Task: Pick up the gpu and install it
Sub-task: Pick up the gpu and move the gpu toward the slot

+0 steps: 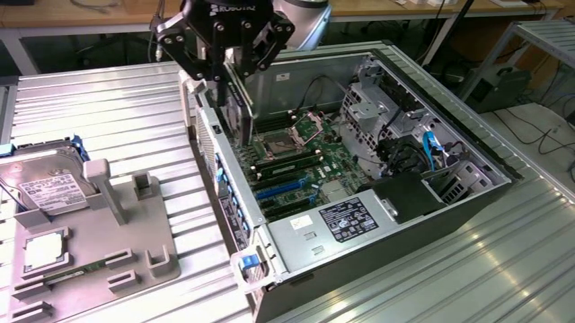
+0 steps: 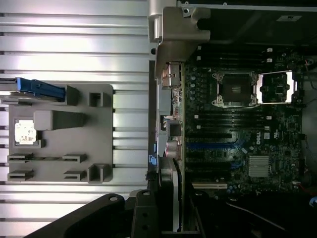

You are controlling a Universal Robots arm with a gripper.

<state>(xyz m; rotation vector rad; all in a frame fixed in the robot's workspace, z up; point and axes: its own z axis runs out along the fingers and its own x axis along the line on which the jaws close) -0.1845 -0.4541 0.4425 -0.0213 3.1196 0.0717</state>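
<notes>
My gripper (image 1: 226,70) is shut on the gpu (image 1: 237,111), a thin card hanging edge-down from the fingers. It hovers over the rear wall of the open computer case (image 1: 467,145), just inside it, above the motherboard (image 1: 314,165). In the wrist view the gpu (image 2: 179,129) appears edge-on, with its silver bracket (image 2: 181,42) at the far end and the gripper (image 2: 168,215) holding the near end. The card runs along the case's rear edge beside the blue expansion slots (image 2: 213,146). Whether the card touches a slot cannot be told.
On the ribbed metal table at the exterior view's left lies a grey fixture tray (image 1: 134,256) with a hard drive (image 1: 50,188) and a small square processor chip (image 1: 43,252). Inside the case are an open CPU socket (image 1: 274,145), drive cages (image 1: 378,108) and the power supply (image 1: 346,219).
</notes>
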